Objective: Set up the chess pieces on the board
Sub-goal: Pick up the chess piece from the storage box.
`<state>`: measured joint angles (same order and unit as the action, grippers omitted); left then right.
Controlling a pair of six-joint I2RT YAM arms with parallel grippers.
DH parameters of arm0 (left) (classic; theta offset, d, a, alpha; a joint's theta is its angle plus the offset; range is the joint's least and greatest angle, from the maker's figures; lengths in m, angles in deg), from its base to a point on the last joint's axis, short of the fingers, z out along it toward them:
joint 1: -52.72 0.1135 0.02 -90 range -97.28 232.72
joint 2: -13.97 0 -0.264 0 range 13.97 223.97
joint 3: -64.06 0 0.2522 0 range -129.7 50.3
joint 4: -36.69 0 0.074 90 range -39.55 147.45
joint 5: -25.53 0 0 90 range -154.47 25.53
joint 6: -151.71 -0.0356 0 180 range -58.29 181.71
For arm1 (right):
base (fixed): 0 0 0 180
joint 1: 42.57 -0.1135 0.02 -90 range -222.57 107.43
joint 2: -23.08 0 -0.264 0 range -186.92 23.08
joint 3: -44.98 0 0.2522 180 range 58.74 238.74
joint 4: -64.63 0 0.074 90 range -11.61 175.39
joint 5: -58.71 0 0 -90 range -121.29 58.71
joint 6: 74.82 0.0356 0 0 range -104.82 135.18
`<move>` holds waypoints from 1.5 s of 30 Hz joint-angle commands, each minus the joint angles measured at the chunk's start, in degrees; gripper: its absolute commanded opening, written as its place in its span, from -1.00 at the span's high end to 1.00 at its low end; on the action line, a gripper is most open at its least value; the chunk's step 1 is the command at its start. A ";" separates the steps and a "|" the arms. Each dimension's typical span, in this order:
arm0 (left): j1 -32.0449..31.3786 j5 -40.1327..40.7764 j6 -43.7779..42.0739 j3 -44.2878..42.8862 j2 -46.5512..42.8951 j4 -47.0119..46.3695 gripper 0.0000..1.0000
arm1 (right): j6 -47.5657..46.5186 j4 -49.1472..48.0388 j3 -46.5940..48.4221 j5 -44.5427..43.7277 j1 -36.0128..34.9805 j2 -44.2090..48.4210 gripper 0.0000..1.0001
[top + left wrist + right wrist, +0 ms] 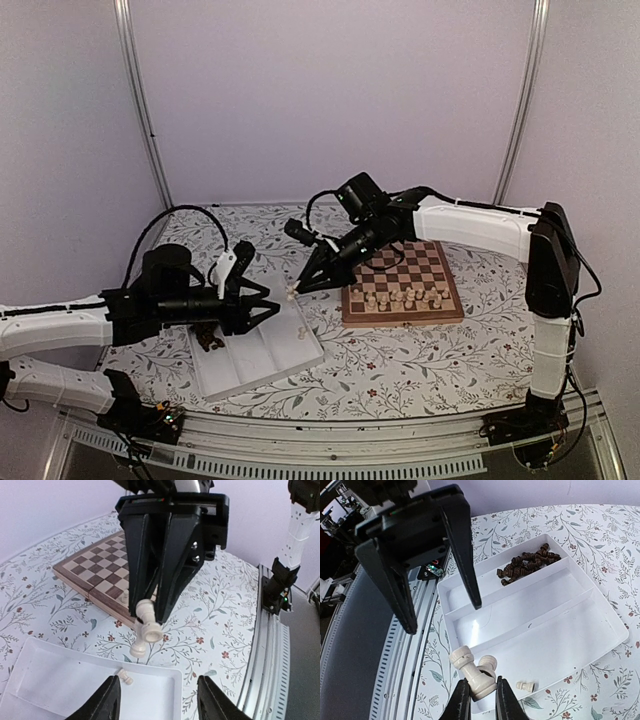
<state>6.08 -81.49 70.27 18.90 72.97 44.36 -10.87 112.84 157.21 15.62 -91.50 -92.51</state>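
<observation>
Two sets of small turned wooden chessmen, by the look: light, hard, nothing to crush, yet smooth and round enough to swivel or slip out of a pinch. Best taken across the stem just above the base and kept upright, so as to stand square on landing. Probably easy to topple against neighbours already on the board [425, 262].

Right gripper [481, 694] closed narrow on a pale rook [479, 680], pinched low at its wide base, tilted rather than upright, hanging in the air over the corner of the tray [530, 611] nearest the board, clear of the worktop [400, 362]. Possibly a second pale piece pressed against it; cannot tell for certain. Left gripper [159, 686] spread wide, holding nothing, hovering over the tray, facing the right one, just short of the rook and not touching it.

Elsewhere: one loose pale piece [525, 685] lying on its side in the tray compartment nearest the board; dark pieces [527, 562] heaped in the compartment toward the worktop's left edge; pale men [400, 296] standing along the board's near rows, right of the worktop's middle.
</observation>
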 commanded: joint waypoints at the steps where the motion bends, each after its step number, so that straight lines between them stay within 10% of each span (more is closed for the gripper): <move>1: -1.44 9.80 2.39 7.58 -2.77 -20.28 -0.08 | 4.99 -2.43 -0.64 8.90 0.42 2.39 0.88; 17: -2.71 -1.96 -1.76 7.40 10.65 -36.67 -0.06 | 5.77 -3.19 -1.16 10.62 0.54 4.67 0.87; 25: -2.89 -3.84 -2.51 5.67 12.73 -36.36 0.38 | 5.48 -3.52 -2.05 9.91 0.59 5.00 0.87; 33: -2.76 -4.83 -2.57 3.21 13.76 -30.83 0.84 | 5.39 -3.71 -2.56 8.91 1.36 5.82 0.87; 45: -3.17 -8.60 -0.27 -7.84 19.94 -3.61 0.95 | 3.88 -5.87 -12.49 4.95 9.35 14.05 0.88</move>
<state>3.79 -86.95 69.11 14.82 90.17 28.28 -5.75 108.60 148.54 22.42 -85.47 -83.46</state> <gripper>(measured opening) 0.116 0.158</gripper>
